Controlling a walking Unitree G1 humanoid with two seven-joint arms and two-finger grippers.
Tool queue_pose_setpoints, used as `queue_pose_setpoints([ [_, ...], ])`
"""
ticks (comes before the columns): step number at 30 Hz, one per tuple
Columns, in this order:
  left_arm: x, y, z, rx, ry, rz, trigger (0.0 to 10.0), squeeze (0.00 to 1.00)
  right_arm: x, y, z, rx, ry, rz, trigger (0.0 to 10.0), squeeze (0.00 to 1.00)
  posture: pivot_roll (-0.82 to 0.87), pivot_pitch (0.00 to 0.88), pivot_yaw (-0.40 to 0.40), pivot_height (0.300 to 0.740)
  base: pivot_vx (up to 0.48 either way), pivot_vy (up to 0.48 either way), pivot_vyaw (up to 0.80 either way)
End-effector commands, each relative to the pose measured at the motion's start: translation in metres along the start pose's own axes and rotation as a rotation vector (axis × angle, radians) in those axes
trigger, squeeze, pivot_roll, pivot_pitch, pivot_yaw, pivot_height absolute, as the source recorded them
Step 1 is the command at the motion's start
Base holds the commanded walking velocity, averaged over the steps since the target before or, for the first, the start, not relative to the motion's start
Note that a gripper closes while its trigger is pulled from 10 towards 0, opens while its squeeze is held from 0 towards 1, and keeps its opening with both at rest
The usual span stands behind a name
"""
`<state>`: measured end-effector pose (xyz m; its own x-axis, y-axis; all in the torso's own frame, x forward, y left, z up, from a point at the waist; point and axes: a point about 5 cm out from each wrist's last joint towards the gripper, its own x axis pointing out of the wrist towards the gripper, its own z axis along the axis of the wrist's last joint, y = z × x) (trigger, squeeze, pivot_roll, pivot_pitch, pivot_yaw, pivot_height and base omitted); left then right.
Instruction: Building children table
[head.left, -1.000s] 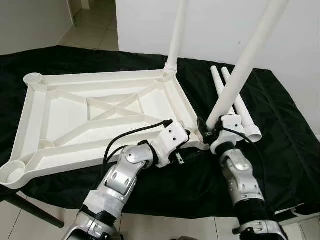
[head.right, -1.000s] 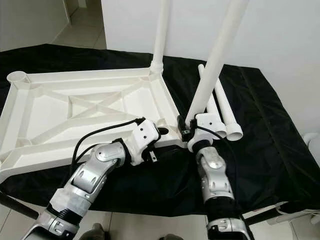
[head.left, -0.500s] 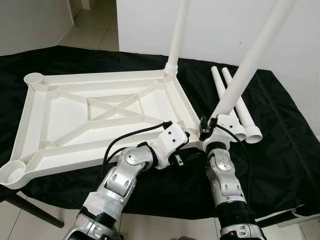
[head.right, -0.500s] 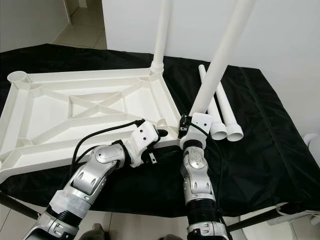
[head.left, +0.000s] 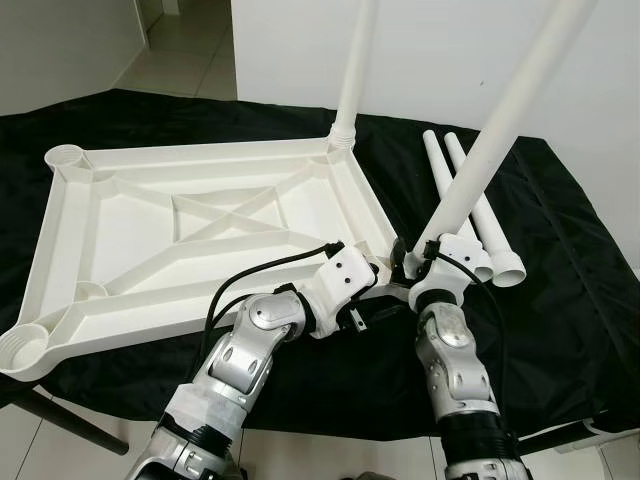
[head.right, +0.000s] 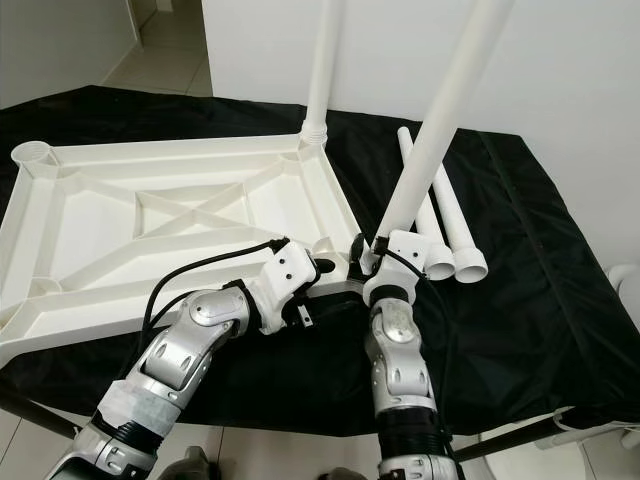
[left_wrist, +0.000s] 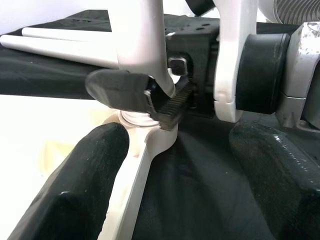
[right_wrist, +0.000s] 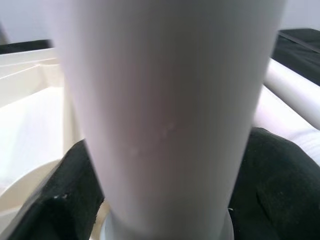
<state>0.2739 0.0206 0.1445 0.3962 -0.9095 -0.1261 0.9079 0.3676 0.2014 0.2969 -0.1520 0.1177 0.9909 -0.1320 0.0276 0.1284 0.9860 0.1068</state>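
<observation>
Left eye view: the tabletop (head.left: 200, 230) lies upside down on black cloth (head.left: 560, 300) so sockets face up. Right gripper (head.left: 420, 262), clamped on a leg (head.left: 490, 140), angles it into the near corner; left gripper (head.left: 375, 285), fingers apart, straddles the rim alongside.

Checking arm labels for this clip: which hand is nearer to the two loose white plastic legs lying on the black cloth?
Right. The right hand grips the tilted white leg just beside the two loose white plastic legs; the left hand sits further off, at the white tabletop's corner.
</observation>
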Motion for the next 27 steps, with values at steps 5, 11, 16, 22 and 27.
queue_pose_setpoints([
  [5, -0.001, 0.002, 0.000, -0.006, 0.002, 0.044, 10.0, 0.00, -0.003, -0.012, 0.002, 0.000, -0.006, 0.087, 10.0, 1.00, 0.05, 0.000, -0.077, 0.740, 0.000, 0.000, 0.00],
  [11, -0.001, 0.002, 0.000, -0.003, 0.004, 0.041, 10.0, 0.00, -0.001, -0.016, 0.005, -0.033, -0.019, 0.181, 10.0, 0.00, 0.05, 0.000, -0.076, 0.740, 0.000, 0.000, 0.00],
  [16, 0.000, 0.002, 0.000, 0.004, 0.006, 0.032, 10.0, 0.00, 0.009, -0.018, 0.012, -0.114, -0.044, 0.381, 10.0, 0.00, 0.05, 0.000, -0.073, 0.740, 0.000, 0.000, 0.00],
  [22, 0.000, 0.002, 0.000, 0.011, 0.012, 0.022, 10.0, 0.00, 0.017, -0.016, 0.014, -0.166, -0.032, 0.508, 10.0, 0.00, 0.05, 0.000, -0.072, 0.740, 0.000, 0.000, 0.00],
  [27, -0.001, 0.002, 0.000, 0.015, 0.015, 0.025, 10.0, 0.00, 0.020, -0.015, 0.011, -0.196, 0.005, 0.594, 10.0, 0.00, 0.06, 0.000, -0.073, 0.740, 0.000, 0.000, 0.00],
])
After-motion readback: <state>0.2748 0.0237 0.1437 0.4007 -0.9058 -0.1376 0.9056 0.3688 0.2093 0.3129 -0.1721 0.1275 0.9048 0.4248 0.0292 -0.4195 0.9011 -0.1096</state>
